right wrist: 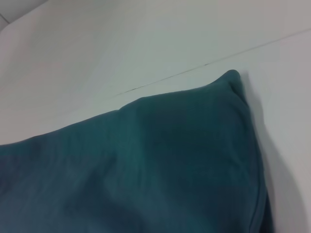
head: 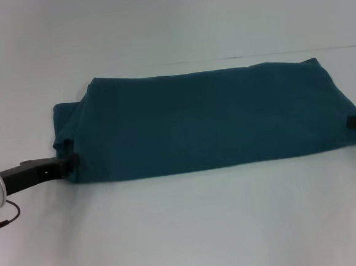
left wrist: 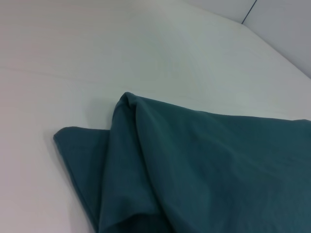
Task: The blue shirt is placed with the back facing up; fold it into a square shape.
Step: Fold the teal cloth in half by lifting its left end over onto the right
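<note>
The blue shirt (head: 208, 118) lies on the white table as a long teal band folded across its width, plain side up, with no lettering showing. My left gripper (head: 69, 152) is at the band's near left corner, its black fingers (head: 73, 158) closed on the cloth edge. At the near right corner my right gripper (head: 353, 120) is closing on the hem, and only its tips show at the picture edge. In the left wrist view the blue shirt (left wrist: 194, 165) rises in folds toward the camera. The right wrist view shows the blue shirt (right wrist: 146, 165) sloping up the same way.
The white table (head: 186, 231) stretches bare in front of and behind the shirt. A thin seam (head: 252, 55) runs across the tabletop just beyond the shirt's far edge. A sleeve flap (head: 65, 114) sticks out at the shirt's far left.
</note>
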Controlling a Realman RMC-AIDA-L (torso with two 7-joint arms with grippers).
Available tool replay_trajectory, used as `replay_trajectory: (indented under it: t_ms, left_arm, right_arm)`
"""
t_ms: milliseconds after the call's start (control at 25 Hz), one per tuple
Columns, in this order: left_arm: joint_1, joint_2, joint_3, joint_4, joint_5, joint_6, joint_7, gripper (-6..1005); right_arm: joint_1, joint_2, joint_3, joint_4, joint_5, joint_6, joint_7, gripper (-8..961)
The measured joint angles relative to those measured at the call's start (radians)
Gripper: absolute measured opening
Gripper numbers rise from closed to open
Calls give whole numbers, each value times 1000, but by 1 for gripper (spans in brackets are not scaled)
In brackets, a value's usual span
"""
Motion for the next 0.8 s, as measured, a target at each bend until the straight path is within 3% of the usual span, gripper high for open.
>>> replay_trajectory:
  t_ms: [240, 440, 680, 800]
  left_arm:
    - [6, 0, -4, 1, 0, 0, 0, 27]
    - [22, -2, -11, 12, 0, 8, -1, 29]
    - [48, -2, -12, 35, 0, 23, -5, 31]
    - [59, -3, -17, 50, 0, 41, -6, 33]
  right_arm:
    - [-9, -5, 9, -7, 6, -32, -12, 443]
    - [-12, -9, 13, -9, 8, -33, -15, 195]
    - [-12, -9, 13, -9, 8, -34, -23, -1]
    - [-13, -10, 13, -9, 9, -34, -23, -1]
